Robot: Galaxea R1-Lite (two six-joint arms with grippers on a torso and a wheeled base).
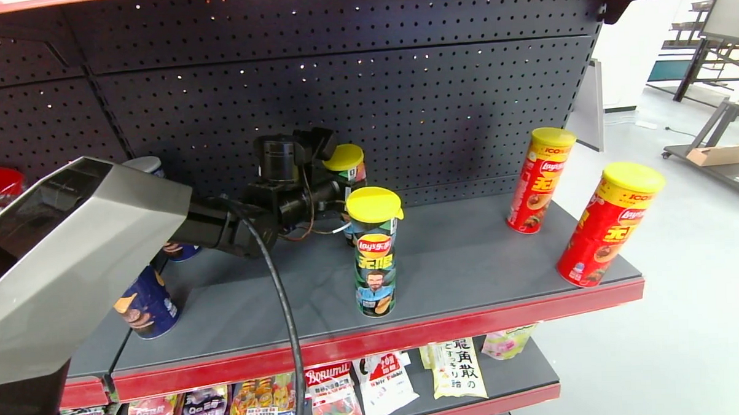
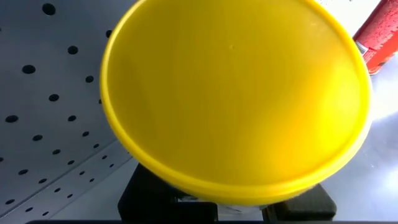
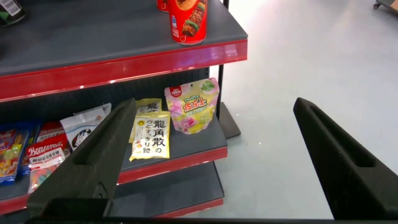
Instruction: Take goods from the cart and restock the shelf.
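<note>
While left gripper (image 1: 331,195) is seemingly clamping rear yellow-lidded can (image 1: 344,158), standing on shelf (image 1: 470,271) against pegboard (image 1: 403,108), placing step is probably finishing. Next move is calling for release, then straight retreat past front can (image 1: 374,250). Right gripper (image 3: 214,106) is hanging wide open, empty.

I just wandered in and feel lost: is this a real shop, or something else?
Likely a mock shop aisle in a test hall. A red-edged shelf with a pegboard back carries chip cans, snack bags lie on the lower shelf, and bare floor with metal stands opens beyond.
</note>
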